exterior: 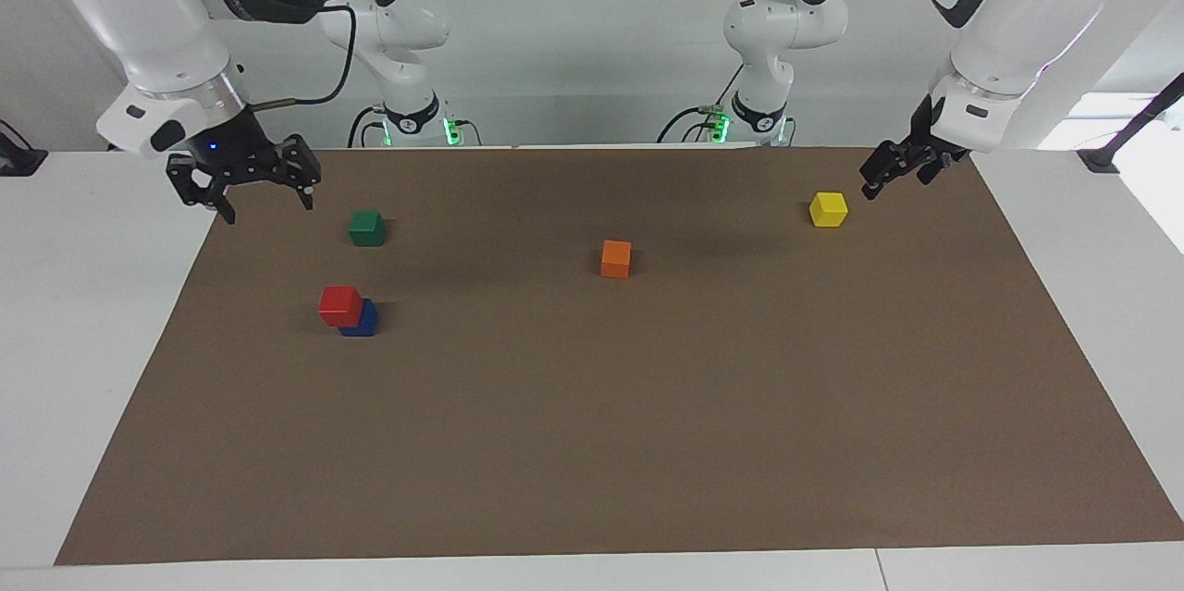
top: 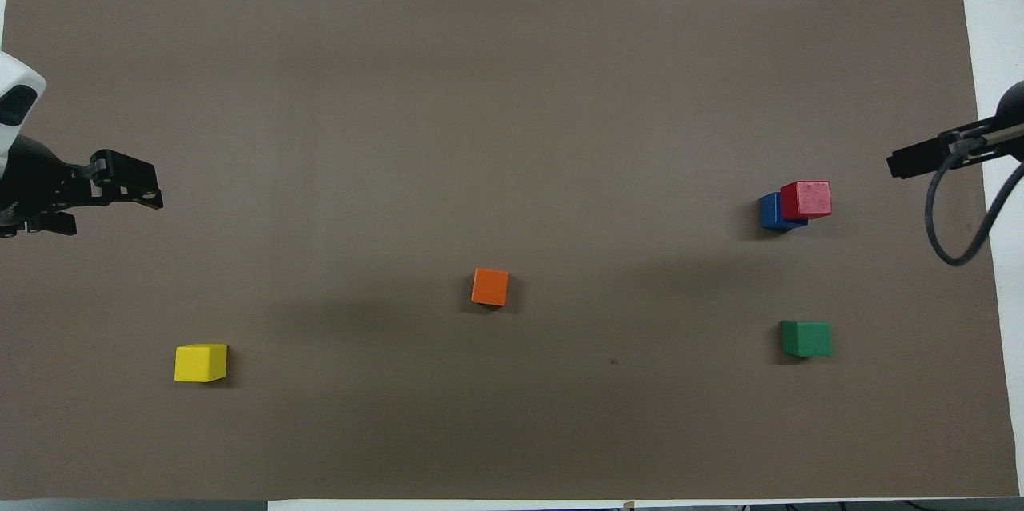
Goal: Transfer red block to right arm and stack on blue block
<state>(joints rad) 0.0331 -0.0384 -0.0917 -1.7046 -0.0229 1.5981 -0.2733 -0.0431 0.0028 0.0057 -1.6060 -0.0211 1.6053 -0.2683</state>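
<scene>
The red block [exterior: 340, 305] sits on top of the blue block [exterior: 363, 321], shifted a little off centre, at the right arm's end of the mat. The stack also shows in the overhead view: red block [top: 806, 199], blue block [top: 769, 212]. My right gripper [exterior: 267, 203] is open and empty, raised over the right arm's end of the mat, clear of the stack. My left gripper [exterior: 881, 181] is open and empty, in the air beside the yellow block at the left arm's end; it also shows in the overhead view [top: 144, 187].
A green block [exterior: 366, 227] lies nearer to the robots than the stack. An orange block [exterior: 616, 258] lies mid-mat. A yellow block [exterior: 828, 209] lies at the left arm's end. The brown mat [exterior: 592, 443] covers the white table.
</scene>
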